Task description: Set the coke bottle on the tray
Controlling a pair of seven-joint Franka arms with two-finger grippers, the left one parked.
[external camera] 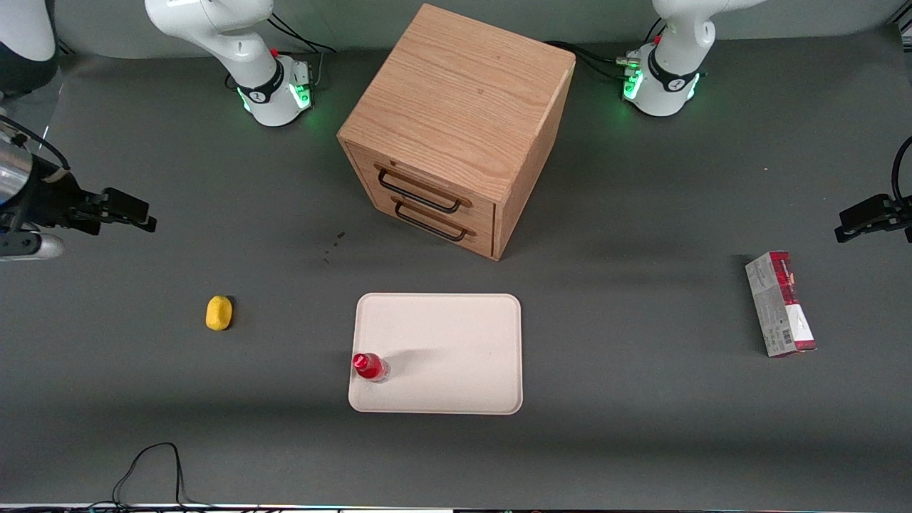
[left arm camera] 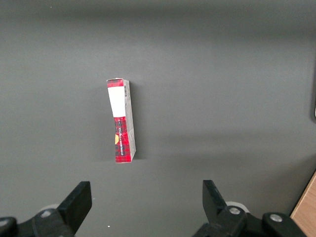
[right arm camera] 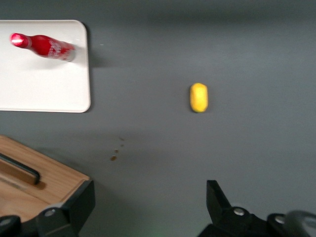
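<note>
the coke bottle (external camera: 370, 366) stands upright on the tray (external camera: 456, 342), in the tray's corner nearest the front camera on the working arm's side, with nothing holding it. the gripper (external camera: 128, 210) hangs above the worktop (external camera: 641, 442) at the working arm's end, well apart from the bottle, its fingers (right arm camera: 74, 210) spread wide and empty. a yellow object (external camera: 219, 313) lies on the worktop between gripper and tray, a wooden drawer cabinet (external camera: 456, 128) stands farther from the front camera than the tray, and a red-and-grey carton (external camera: 779, 303) lies toward the parked arm's end.
</note>
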